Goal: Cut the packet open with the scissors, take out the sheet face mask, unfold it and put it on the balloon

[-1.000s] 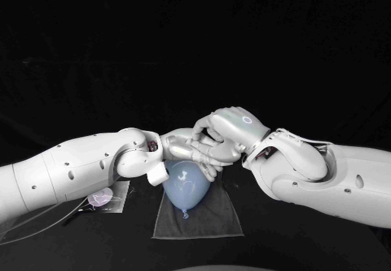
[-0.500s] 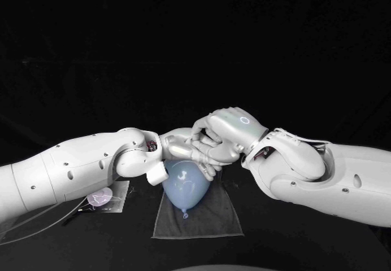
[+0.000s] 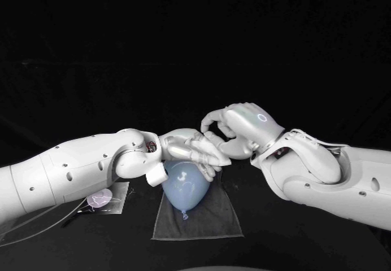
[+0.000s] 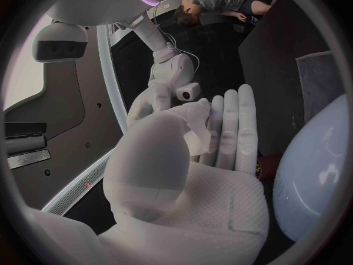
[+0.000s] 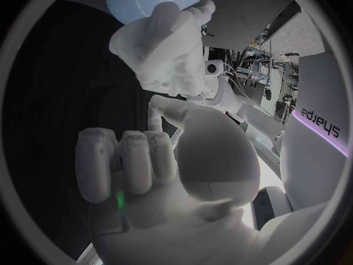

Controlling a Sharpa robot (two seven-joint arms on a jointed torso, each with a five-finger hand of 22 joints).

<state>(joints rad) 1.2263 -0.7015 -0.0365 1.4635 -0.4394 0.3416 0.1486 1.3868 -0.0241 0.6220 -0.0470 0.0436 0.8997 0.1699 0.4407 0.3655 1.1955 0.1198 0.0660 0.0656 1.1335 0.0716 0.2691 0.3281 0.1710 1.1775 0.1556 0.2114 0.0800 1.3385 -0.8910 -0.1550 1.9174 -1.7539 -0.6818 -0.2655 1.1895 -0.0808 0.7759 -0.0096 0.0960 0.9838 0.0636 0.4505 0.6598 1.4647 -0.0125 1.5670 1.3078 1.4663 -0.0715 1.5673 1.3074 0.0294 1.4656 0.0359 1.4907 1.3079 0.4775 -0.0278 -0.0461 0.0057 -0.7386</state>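
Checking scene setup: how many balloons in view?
1. The balloon lies on the grey cloth mid-table, its wide end hidden by the left hand. Others may be hidden.

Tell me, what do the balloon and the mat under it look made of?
The balloon looks like thin latex, smooth and slightly glossy, with a soft highlight and a knotted neck. The mat seems to be dark woven cloth, matte, with a faint texture.

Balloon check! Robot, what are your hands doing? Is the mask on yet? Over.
Left hand pinching crumpled white mask over balloon. Right hand curled, holding nothing, just beside. Mask not on yet. Left hand partly blocking the balloon.
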